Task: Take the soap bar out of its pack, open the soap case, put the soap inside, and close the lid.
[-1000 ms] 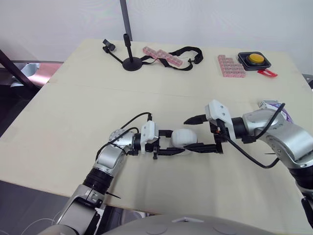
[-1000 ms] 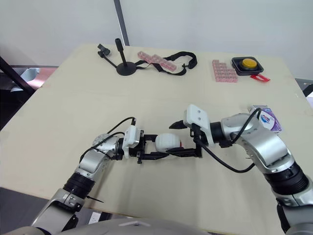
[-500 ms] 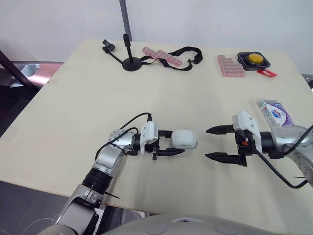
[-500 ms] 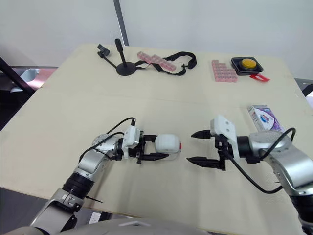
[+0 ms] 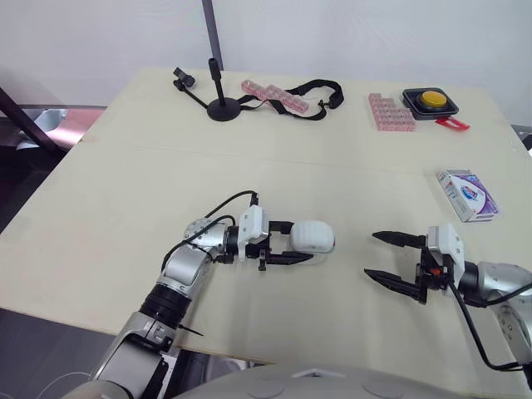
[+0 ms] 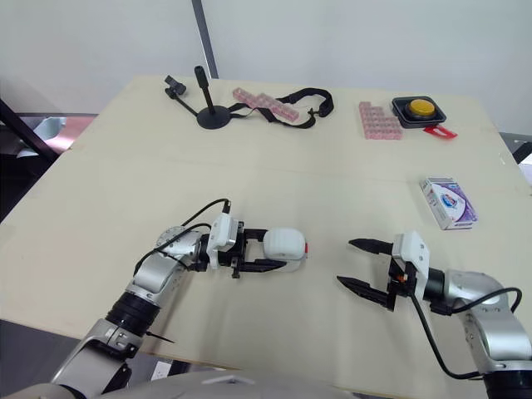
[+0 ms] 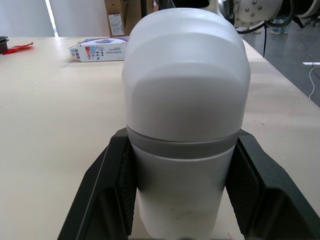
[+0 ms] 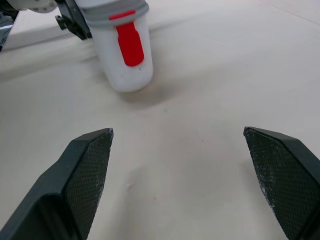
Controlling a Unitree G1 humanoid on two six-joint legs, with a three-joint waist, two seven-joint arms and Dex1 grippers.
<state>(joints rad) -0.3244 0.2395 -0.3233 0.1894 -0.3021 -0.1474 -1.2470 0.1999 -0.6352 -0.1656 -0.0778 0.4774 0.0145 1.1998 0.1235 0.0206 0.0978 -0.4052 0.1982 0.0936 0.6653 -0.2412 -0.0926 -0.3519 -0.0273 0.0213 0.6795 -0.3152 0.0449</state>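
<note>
Left tool (image 5: 304, 243) tight on soap case (image 7: 185, 100); right tool (image 5: 371, 254) wide, well apart, open table (image 5: 349, 204) between.

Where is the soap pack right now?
In the head views, the soap pack lies on the right side of the table, beyond the open right gripper.

White soap case (image 5: 312, 236), ringed by a grey band (image 7: 182, 145) and marked with a red latch (image 8: 129, 43); pale cream table (image 5: 332, 166). The soap pack (image 5: 468, 194) is white with purple and blue print. The right gripper (image 8: 177, 131) has black fingers (image 8: 90, 170), finely mesh-patterned. Yellow button (image 5: 432, 99), black base; pink blocks (image 5: 391, 112).
</note>
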